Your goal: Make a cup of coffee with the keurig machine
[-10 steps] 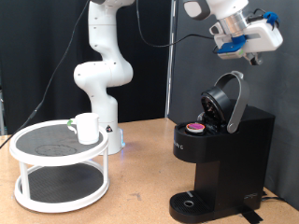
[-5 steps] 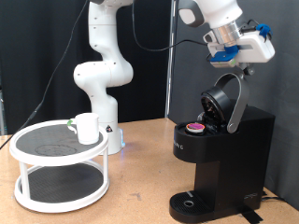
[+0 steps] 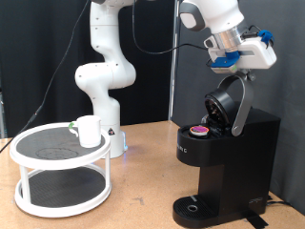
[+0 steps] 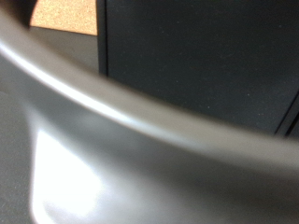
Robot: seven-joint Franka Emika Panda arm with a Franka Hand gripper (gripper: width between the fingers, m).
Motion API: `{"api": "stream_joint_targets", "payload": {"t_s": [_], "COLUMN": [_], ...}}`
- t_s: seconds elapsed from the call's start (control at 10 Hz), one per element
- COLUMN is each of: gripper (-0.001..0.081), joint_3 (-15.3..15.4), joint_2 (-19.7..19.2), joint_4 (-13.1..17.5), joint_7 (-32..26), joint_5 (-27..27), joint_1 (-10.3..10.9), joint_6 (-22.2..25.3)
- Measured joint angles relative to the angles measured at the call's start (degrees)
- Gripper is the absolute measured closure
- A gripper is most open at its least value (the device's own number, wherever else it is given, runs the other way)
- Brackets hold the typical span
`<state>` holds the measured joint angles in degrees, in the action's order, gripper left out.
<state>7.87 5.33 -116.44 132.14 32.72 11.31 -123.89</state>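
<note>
Matte black and boxy, the keurig machine stands on the wooden worktop at the exterior view's right, its rounded lid swung up and open. In the open chamber sits a pod with a pinkish top, so loading the pod looks done. The lid is not yet closed, and nothing stands on the round drip base under the spout.

The pincer hangs just above the raised lid's upper edge, at the end of the white arm. Whether it touches the lid I cannot tell, but its fingers are pressed together. The wrist view gives only a blurred grey curved rim, probably the lid, very close to the camera, with the machine's dark body behind it.

The cup, small and white, sits well apart on the top shelf of a white two-tier round stand at the exterior view's left. Judging from this, closing the lid, bringing the cup to the machine and brewing all remain.
</note>
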Motion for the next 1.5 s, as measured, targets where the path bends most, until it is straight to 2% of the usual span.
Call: {"api": "stream_joint_targets", "payload": {"t_s": [0.5, 1.5], "gripper": [0.0802, 0.0802], "joint_3": [-0.4, -0.8], "joint_2": [2.5, 3.6], "joint_4": [-2.7, -2.9], "joint_7": [-2.4, -2.2], "joint_5": [1.3, 3.0], "joint_1": [-0.1, -0.8], "joint_6": [-0.1, -1.4]}}
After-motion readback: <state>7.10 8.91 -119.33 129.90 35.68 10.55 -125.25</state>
